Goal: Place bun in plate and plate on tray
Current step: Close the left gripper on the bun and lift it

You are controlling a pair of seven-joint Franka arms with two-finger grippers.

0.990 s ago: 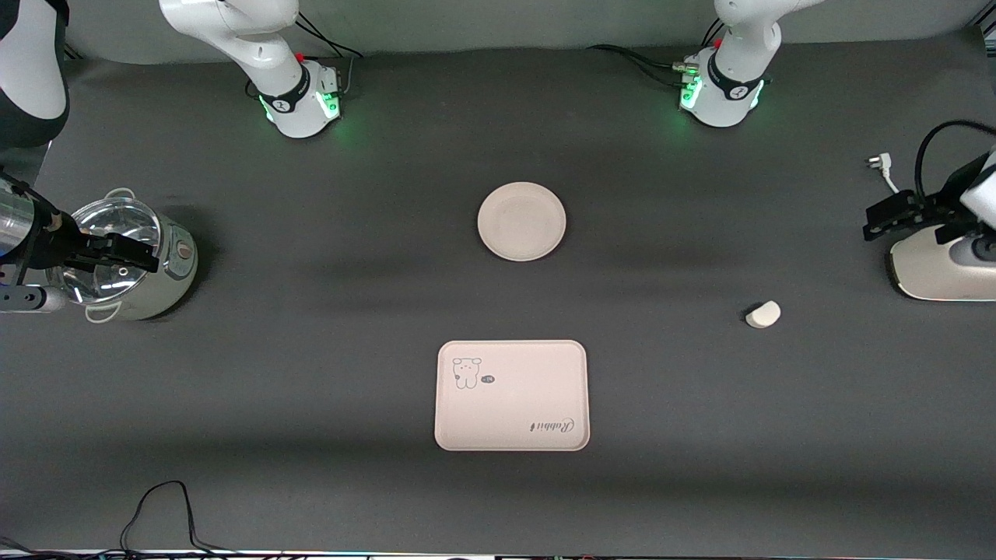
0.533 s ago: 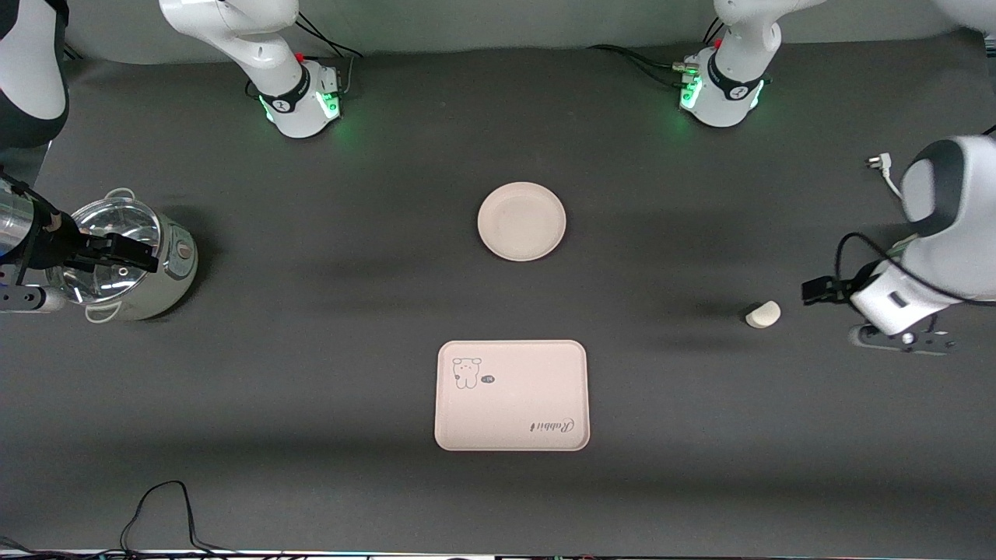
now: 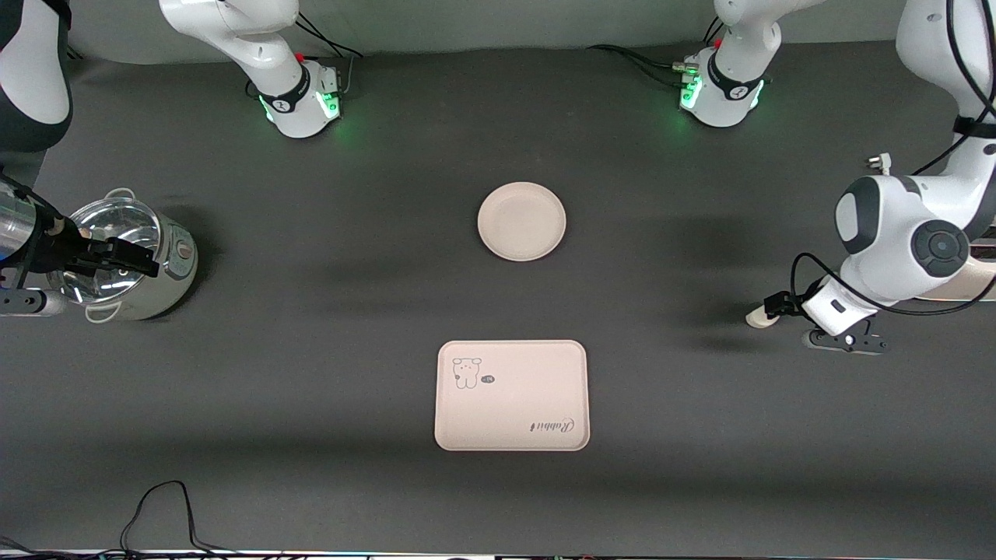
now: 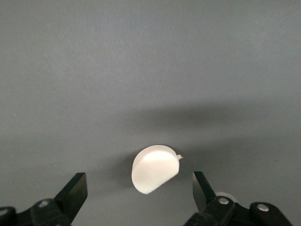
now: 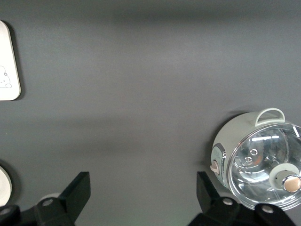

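The small off-white bun (image 3: 753, 318) lies on the dark table toward the left arm's end, partly hidden by my left gripper (image 3: 776, 306). In the left wrist view the bun (image 4: 155, 168) sits beneath the open fingers of the left gripper (image 4: 139, 185) and touches neither. The round cream plate (image 3: 521, 222) is empty at mid-table. The cream tray (image 3: 511, 395) with the bear drawing lies nearer to the front camera than the plate. My right gripper (image 3: 124, 257) is open and empty over the pot, and that arm waits; its own view (image 5: 143, 186) shows bare table between the fingers.
A pot with a glass lid (image 3: 132, 268) stands at the right arm's end, also in the right wrist view (image 5: 261, 162). A white appliance (image 3: 976, 284) and a loose plug (image 3: 878, 162) lie at the left arm's end. A cable (image 3: 163, 505) lies by the front edge.
My left arm has swung in from the table's end and brought its open gripper down to above the bun. The right arm, plate, tray and bun have not moved.
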